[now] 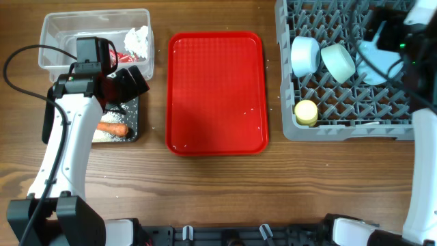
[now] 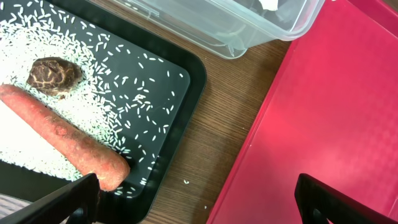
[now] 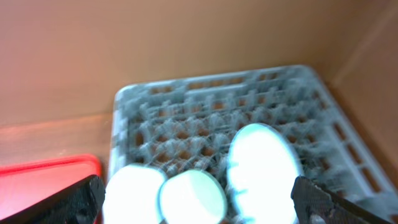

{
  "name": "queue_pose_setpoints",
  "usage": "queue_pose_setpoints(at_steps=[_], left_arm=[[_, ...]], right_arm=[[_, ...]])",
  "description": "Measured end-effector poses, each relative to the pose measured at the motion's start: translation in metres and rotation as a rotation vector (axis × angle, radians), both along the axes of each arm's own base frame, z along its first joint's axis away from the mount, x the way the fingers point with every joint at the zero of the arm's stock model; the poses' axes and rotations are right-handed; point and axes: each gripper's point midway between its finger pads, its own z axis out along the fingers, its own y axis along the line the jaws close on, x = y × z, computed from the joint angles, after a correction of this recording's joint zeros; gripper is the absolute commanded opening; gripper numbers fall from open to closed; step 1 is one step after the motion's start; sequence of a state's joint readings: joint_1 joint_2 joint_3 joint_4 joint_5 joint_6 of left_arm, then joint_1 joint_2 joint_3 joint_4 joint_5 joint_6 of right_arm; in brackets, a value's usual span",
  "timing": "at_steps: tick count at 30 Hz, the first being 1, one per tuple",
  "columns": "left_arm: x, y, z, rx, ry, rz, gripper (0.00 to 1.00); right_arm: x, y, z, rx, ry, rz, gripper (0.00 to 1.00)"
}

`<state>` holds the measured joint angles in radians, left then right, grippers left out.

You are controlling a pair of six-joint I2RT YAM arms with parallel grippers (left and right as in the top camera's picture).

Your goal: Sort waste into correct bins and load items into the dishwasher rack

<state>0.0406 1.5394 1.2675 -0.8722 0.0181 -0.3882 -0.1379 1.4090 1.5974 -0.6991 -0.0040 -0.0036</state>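
In the overhead view my left gripper [image 1: 133,80] hangs open over the near edge of the clear tub [image 1: 95,37] and the black tray [image 1: 131,130]. The tub holds white tissue [image 1: 138,41] and a red wrapper [image 1: 121,56]. In the left wrist view the black tray [image 2: 186,93] carries the carrot piece [image 2: 62,140], a brown lump [image 2: 55,76] and scattered rice [image 2: 124,106]; the open left gripper [image 2: 199,202] holds nothing. The grey rack [image 1: 355,126] holds a white bowl [image 1: 305,55], mint bowl [image 1: 339,61], pale blue plate [image 1: 379,65] and yellow cup [image 1: 306,112]. My right gripper [image 1: 382,37] hovers open and empty above them [image 3: 199,202].
The red serving tray [image 1: 216,92] lies between the bins and the rack, with a few rice grains on it and on the wood beside it. A cardboard wall [image 3: 186,50] stands behind the rack. The right wrist view is blurred.
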Motion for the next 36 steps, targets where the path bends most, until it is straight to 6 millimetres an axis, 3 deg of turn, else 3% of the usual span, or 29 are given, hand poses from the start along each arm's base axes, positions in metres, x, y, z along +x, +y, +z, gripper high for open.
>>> queue_pose_setpoints(at_steps=[3,6,9,17,24,30,36], left_arm=[[0.0,0.0,0.0,0.0,0.0,0.0,1.0],[0.0,0.0,0.0,0.0,0.0,0.0,1.0],[0.0,0.0,0.0,-0.002,0.001,-0.001,1.0],[0.0,-0.001,0.0,-0.004,0.0,-0.002,1.0],[0.0,-0.001,0.0,-0.006,0.0,-0.003,1.0],[0.0,-0.001,0.0,-0.006,0.0,-0.003,1.0],[0.0,-0.001,0.0,-0.006,0.0,-0.003,1.0]], right_arm=[[-0.007,0.05,0.006,0.0,-0.012,0.119,1.0],[-0.031,0.099,0.01,0.004,-0.035,0.249,1.0],[-0.058,0.124,0.0,0.009,-0.058,0.327,1.0],[-0.074,0.13,-0.062,0.069,-0.224,0.353,1.0],[-0.118,0.122,-0.119,0.121,-0.398,0.348,1.0],[-0.144,0.112,-0.173,0.142,-0.422,0.322,1.0],[-0.155,0.102,-0.2,0.144,-0.421,0.289,1.0]])
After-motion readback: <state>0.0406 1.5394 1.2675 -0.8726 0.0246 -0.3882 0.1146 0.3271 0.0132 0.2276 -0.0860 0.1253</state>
